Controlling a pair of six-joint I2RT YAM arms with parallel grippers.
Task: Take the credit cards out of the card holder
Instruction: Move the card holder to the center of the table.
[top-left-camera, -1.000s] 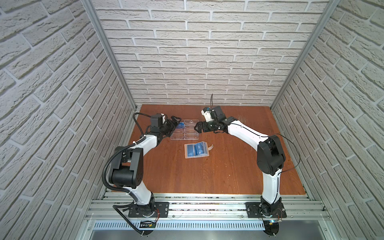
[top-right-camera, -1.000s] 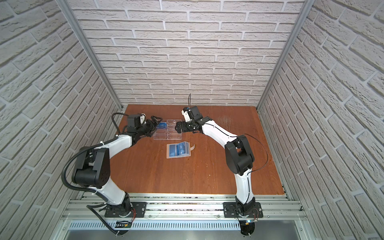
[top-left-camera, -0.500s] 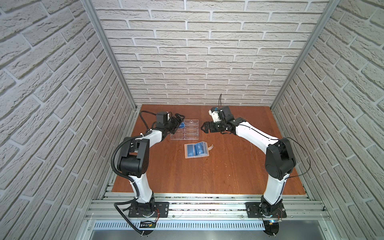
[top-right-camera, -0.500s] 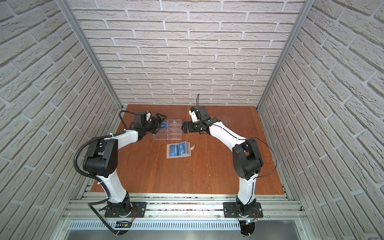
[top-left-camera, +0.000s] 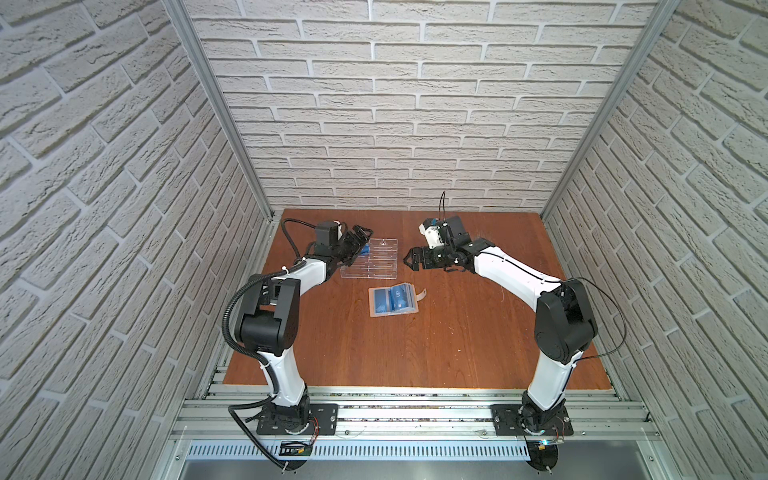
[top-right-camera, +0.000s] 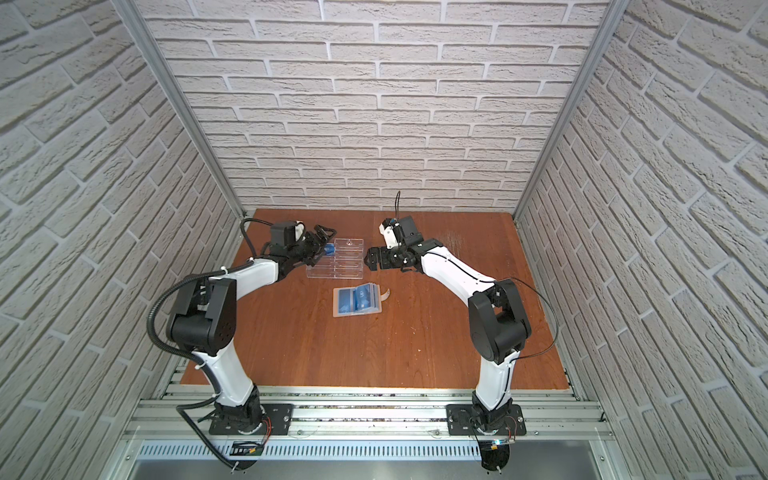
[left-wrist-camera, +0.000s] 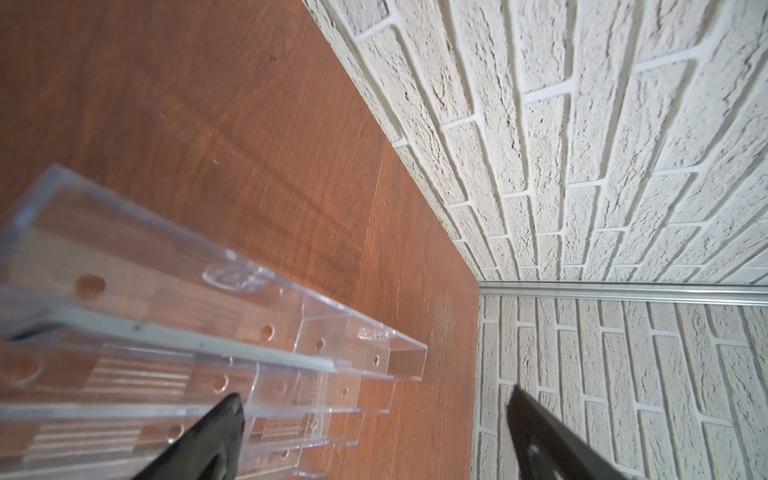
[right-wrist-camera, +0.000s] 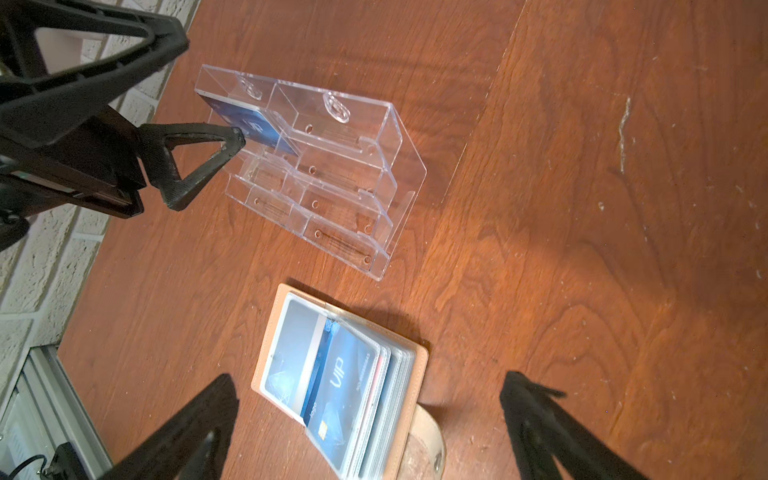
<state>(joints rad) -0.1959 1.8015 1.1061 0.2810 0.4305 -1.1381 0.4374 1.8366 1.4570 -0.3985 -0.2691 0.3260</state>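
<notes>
Both spread wide, empty: left gripper (top-left-camera: 360, 240) should pin the card holder (right-wrist-camera: 266, 345) while right gripper (top-left-camera: 409, 261) slides a credit card (right-wrist-camera: 349, 386) out.

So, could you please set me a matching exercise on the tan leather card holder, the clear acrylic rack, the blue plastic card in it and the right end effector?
A. tan leather card holder
B. clear acrylic rack
C. blue plastic card outside the holder
D. right end effector

1. open, holding nothing
2. slotted into the rack
3. lying open flat
4. behind the holder, toward the back wall

Pairs: A-3, B-4, C-2, D-1
</notes>
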